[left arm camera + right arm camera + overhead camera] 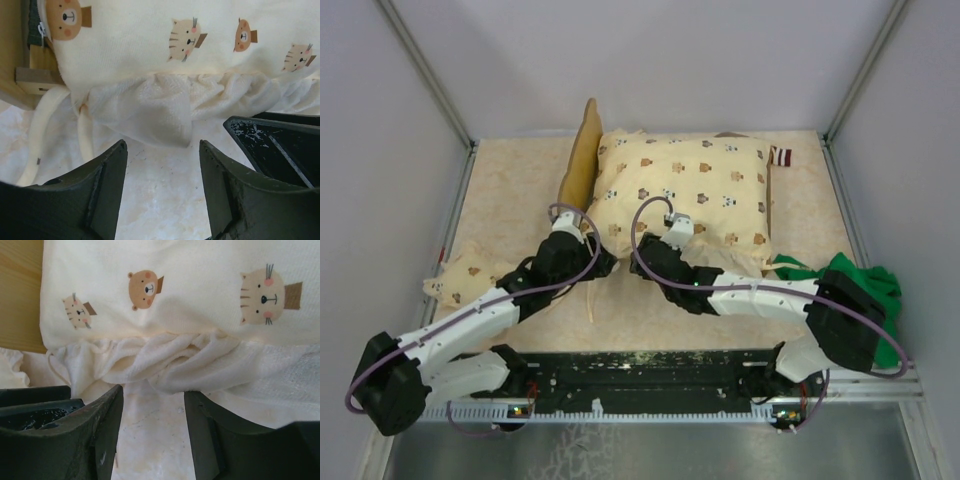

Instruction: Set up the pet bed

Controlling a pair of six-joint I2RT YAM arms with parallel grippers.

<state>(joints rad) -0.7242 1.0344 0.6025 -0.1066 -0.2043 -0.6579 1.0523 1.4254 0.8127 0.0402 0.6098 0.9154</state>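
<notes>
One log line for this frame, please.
phase: quilt draped on bed | left gripper: open, empty, at quilt's near hem | right gripper: open, empty, same hem | pillow: off bed, near left

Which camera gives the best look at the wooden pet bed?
The top external view: the pet bed pokes out beside the quilt. Both wrist views catch only wood slivers at their left edges.

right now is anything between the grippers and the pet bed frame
Yes: the cream animal-print quilt lies over the pet bed, and its rumpled white hem hangs just ahead of the left gripper and right gripper, both open. Only the wooden headboard end shows uncovered.
</notes>
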